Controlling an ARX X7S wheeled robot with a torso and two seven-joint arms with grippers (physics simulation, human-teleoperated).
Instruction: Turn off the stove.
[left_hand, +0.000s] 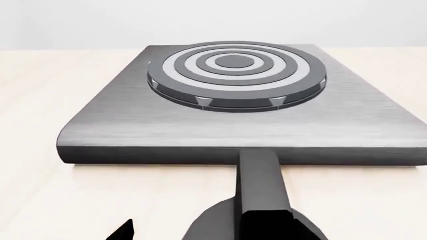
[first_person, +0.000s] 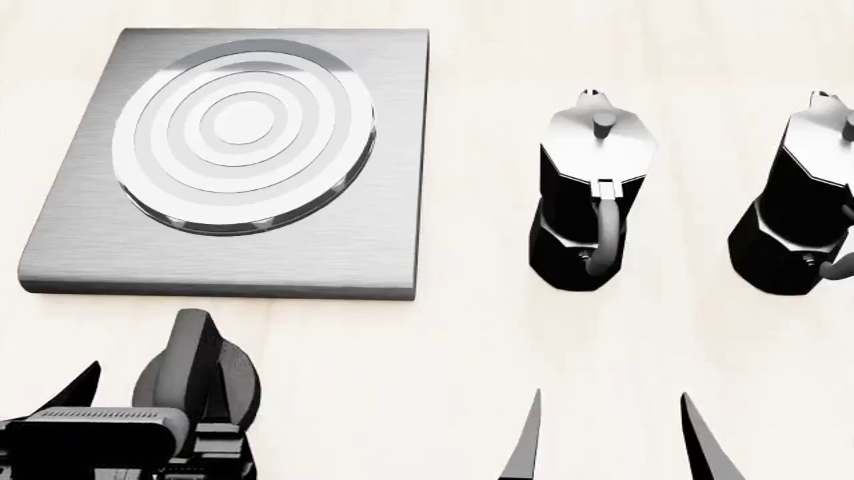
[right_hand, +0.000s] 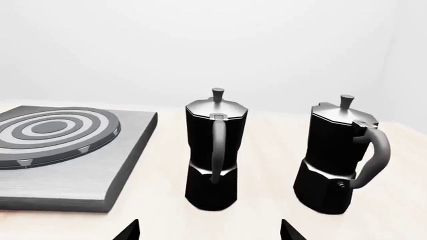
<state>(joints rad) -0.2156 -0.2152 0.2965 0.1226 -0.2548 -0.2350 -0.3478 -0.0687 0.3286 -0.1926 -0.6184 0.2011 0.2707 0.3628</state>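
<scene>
The stove is a flat brushed-grey slab at the left, with a ringed round burner. It also shows in the left wrist view and the right wrist view. Its round knob, with an upright black ridge, sits on the table just in front of the slab. In the left wrist view the knob is close up. My left gripper is open at the knob. One fingertip is beside it and the other lies over the ridge. My right gripper is open and empty.
Two black moka pots with silver lids stand right of the stove, one in the middle and one at the right edge. They face my right gripper in its wrist view, one pot nearer the stove than the other. The table is pale wood.
</scene>
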